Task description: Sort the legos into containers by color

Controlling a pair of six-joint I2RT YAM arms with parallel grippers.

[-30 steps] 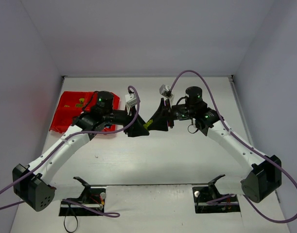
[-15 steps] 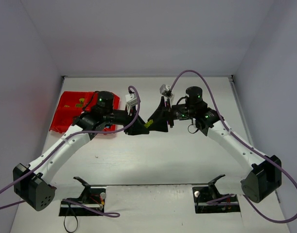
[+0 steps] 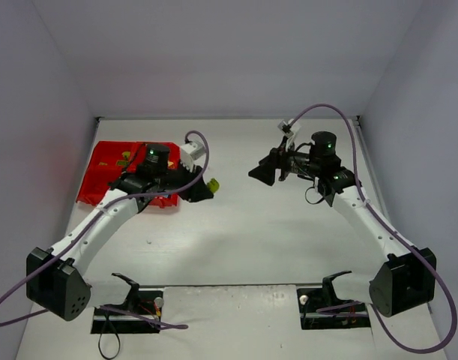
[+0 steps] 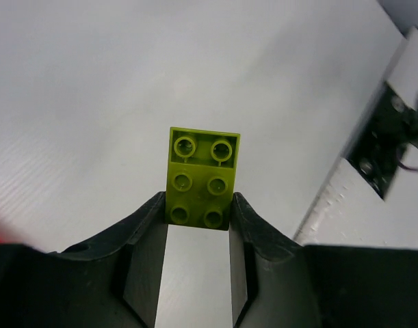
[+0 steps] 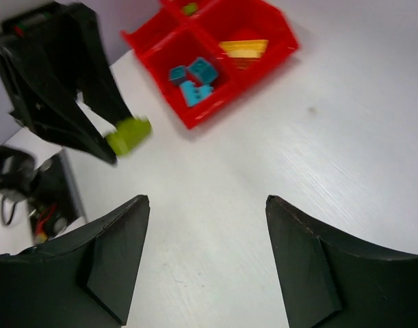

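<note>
Between the left end effector's (image 4: 198,208) jaws sits a lime lego (image 4: 202,171)

A lime green brick (image 4: 200,181), two studs by three, is pinched at its lower end between the left gripper's (image 4: 198,207) fingers, just beside the red tray (image 5: 282,39). Teal bricks (image 5: 193,80) fill one compartment, yellow bricks (image 5: 244,48) its neighbour.

Smooth, slightly glossy plastic is shown by the lime green brick (image 4: 202,179) at frame centre. The red tray (image 5: 256,78), upper centre, is seen as glossy plastic. The white table (image 4: 85,96) is rendered matt, faintly grained.
</note>
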